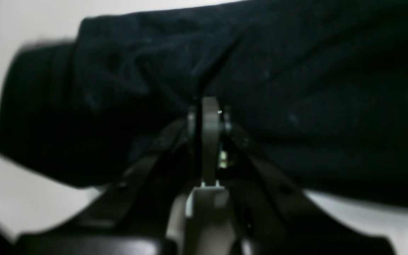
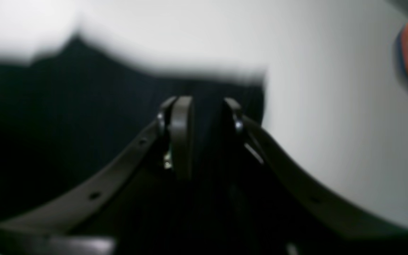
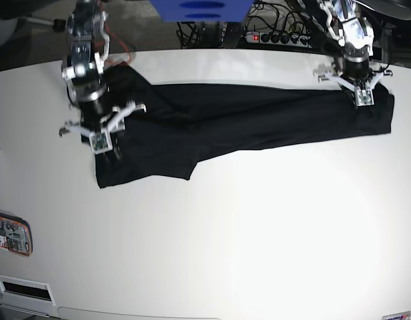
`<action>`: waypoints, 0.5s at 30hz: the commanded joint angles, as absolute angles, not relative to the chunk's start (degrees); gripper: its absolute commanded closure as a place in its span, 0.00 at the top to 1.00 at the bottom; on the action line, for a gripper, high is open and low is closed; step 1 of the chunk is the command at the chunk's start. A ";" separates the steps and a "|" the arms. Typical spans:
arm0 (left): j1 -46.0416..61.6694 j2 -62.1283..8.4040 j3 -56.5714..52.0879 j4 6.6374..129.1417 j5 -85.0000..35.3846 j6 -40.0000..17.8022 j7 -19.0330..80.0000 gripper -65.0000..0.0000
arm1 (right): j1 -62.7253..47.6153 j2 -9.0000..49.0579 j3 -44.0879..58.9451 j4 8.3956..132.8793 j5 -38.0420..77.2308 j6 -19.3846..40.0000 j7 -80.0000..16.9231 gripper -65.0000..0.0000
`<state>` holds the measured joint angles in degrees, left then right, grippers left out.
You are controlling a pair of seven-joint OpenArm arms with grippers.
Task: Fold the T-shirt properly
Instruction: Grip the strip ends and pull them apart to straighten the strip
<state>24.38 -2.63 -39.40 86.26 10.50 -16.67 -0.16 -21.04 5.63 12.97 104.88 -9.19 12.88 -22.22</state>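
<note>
- Tabletop (image 3: pixel 259 227): white, carrying the whole scene; a small flat device with an orange edge (image 3: pixel 11 233) lies at its far left edge, well apart from the cloth.
- Right gripper (image 3: pixel 105 148): on the left of the base view, it is raised over the cloth near the lower left corner. In the right wrist view (image 2: pixel 207 106) its jaws stand partly apart with dark fabric between them, though I cannot tell whether they pinch it.
- T-shirt (image 3: pixel 259 123): black, lying on the tabletop as a long band from left to right, wider at the left end where a flap reaches toward the viewer.
- Left gripper (image 3: pixel 363 100): at the band's right end, clenched on the T-shirt; the left wrist view (image 1: pixel 207 109) shows the jaws together with creases of fabric gathering at the tips.
- Power strip (image 3: pixel 282 37): beyond the tabletop's far edge.
</note>
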 commanded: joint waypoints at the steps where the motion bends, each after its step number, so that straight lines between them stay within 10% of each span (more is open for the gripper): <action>1: 23.69 -4.09 -39.34 83.12 11.91 -17.45 5.05 0.00 | -22.46 5.76 12.53 103.34 -8.92 13.41 -22.64 0.21; 15: 17.01 -6.90 -39.25 74.86 12.09 -17.45 5.41 0.00 | -22.37 5.76 12.09 88.75 -9.10 13.41 -22.64 0.21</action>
<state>16.75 -7.14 -39.40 76.20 9.26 -17.30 -2.37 -22.33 5.45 12.05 89.38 -7.22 13.04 -17.12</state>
